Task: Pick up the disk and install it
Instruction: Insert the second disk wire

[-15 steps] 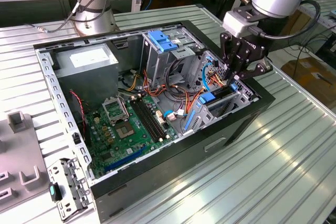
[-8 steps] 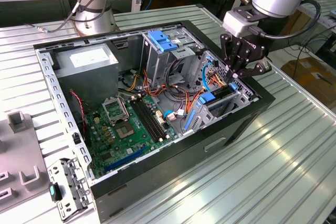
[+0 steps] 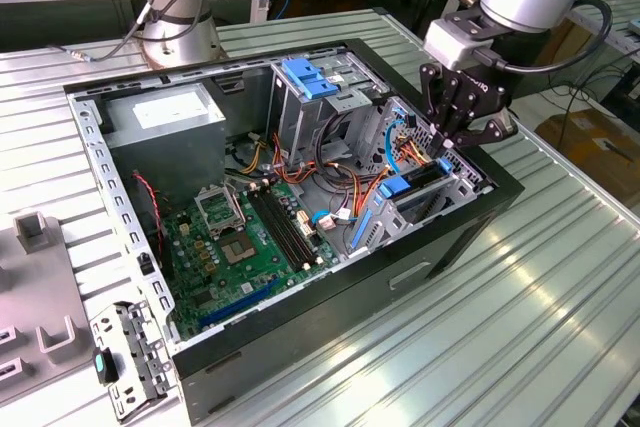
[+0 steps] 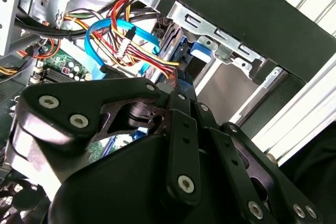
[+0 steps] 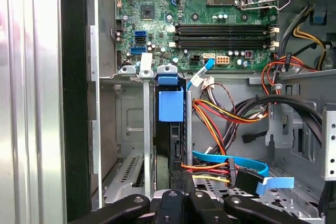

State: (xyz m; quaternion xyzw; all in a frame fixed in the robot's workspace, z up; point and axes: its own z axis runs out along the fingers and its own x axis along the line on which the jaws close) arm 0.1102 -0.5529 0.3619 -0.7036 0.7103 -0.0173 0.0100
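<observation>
The disk (image 3: 420, 185) stands on edge in the metal drive bay at the exterior view's right end of the open computer case (image 3: 300, 337). Its blue plastic rail (image 3: 394, 187) faces the motherboard. In the first wrist view the disk (image 5: 170, 148) is a dark slab in the bay slot with a blue tab (image 5: 170, 106) at its far end. My gripper (image 3: 446, 147) hangs directly over the bay, its black fingers closed just above the disk's upper edge. In the first wrist view the gripper (image 5: 181, 199) sits over the disk's near end.
A green motherboard (image 3: 240, 237) lies on the case floor. Bundles of cables (image 3: 340, 182) run beside the bay. A grey power-supply box (image 3: 165, 112) and a metal cage with a blue latch (image 3: 305, 77) stand at the back. A loose bracket (image 3: 130, 357) lies outside the case.
</observation>
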